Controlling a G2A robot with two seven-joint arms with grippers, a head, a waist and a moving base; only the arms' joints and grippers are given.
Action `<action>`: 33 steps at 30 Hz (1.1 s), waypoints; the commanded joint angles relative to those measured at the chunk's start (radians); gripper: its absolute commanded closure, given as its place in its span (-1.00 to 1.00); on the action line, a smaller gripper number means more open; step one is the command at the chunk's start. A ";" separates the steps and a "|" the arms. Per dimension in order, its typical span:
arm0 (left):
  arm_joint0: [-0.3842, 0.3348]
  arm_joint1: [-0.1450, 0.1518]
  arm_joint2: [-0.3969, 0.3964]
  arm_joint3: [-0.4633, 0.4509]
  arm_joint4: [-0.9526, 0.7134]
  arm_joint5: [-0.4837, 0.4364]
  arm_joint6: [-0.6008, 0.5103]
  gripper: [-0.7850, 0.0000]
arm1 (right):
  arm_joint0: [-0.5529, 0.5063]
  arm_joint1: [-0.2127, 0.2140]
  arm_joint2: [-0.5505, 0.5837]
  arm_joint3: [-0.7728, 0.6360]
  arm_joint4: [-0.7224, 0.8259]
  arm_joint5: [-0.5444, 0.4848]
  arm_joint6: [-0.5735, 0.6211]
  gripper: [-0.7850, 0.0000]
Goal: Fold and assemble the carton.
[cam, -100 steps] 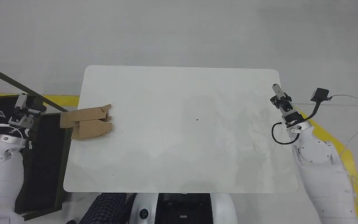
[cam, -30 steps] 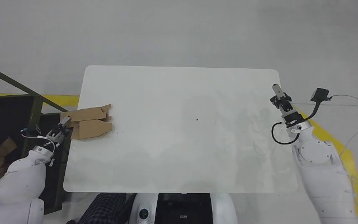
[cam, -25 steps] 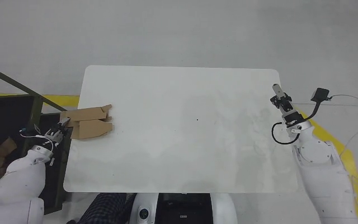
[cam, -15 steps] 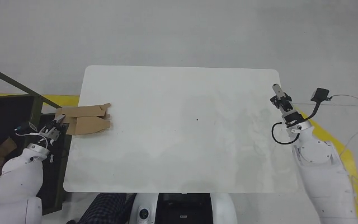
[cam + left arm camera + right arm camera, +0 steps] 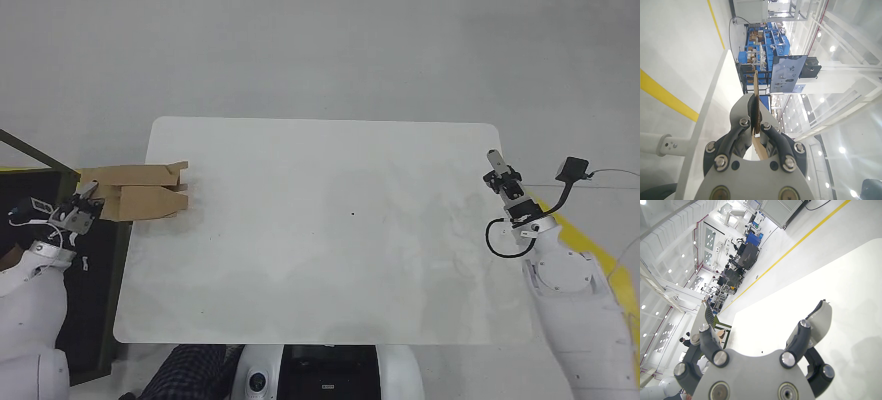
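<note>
Here the left pincer (image 5: 88, 196) grips the flattened carton (image 5: 142, 190), half overhanging the desk's (image 5: 330, 260) left edge, flaps hard to make out, while the right pincer (image 5: 764, 305) gapes wide at the right edge.

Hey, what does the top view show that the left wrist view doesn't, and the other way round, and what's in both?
The top view gives the flat brown cardboard carton in full outline, lying across the left edge of the white table, plus the right gripper near the table's right edge and a dark bin beside the table. The left wrist view gives the carton's corrugated edge pinched between the fingers, with blue shelving far behind. Both share the carton, the left gripper gripping it, and the table.
</note>
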 commanded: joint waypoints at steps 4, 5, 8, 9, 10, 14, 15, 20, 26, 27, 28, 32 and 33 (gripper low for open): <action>0.009 -0.008 0.008 -0.084 -0.021 0.064 -0.038 1.00 | 0.000 0.000 0.000 0.000 0.000 0.000 0.000 -1.00; 0.011 -0.011 0.014 -0.104 -0.020 0.081 -0.041 1.00 | 0.000 0.000 0.000 0.000 0.000 0.000 0.000 -1.00; 0.023 -0.022 0.040 -0.166 -0.003 0.101 -0.029 1.00 | 0.000 0.000 0.000 0.000 0.000 0.000 0.000 -1.00; 0.028 -0.026 0.050 -0.189 0.003 0.105 -0.024 1.00 | 0.000 0.000 0.000 0.000 0.000 0.000 0.000 -1.00; 0.034 -0.030 0.061 -0.213 0.008 0.107 -0.019 1.00 | 0.000 0.000 0.000 0.000 0.000 0.000 0.000 -1.00; 0.068 -0.047 0.101 -0.313 0.020 0.118 0.006 1.00 | 0.000 0.000 0.000 0.000 0.000 0.000 0.000 -1.00; 0.078 -0.051 0.111 -0.337 0.024 0.121 0.015 1.00 | 0.000 0.000 0.000 0.000 0.000 0.000 0.000 -1.00; 0.131 -0.069 0.162 -0.457 0.042 0.141 0.053 1.00 | 0.000 0.000 0.000 0.000 0.000 0.000 0.000 -1.00; 0.196 -0.083 0.202 -0.588 0.061 0.151 0.081 1.00 | 0.000 0.000 0.000 0.000 0.000 0.000 0.000 -1.00; 0.205 -0.084 0.205 -0.606 0.062 0.151 0.084 1.00 | 0.000 0.000 0.000 0.000 0.000 0.000 0.000 -1.00; 0.214 -0.086 0.209 -0.624 0.060 0.152 0.085 1.00 | 0.000 0.000 0.000 0.000 0.000 0.000 0.000 -1.00; 0.240 -0.088 0.212 -0.657 0.051 0.152 0.080 1.00 | 0.000 0.000 0.000 0.000 0.000 0.000 0.000 -1.00; 0.240 -0.088 0.212 -0.657 0.051 0.152 0.080 1.00 | 0.000 0.000 0.000 0.000 0.000 0.000 0.000 -1.00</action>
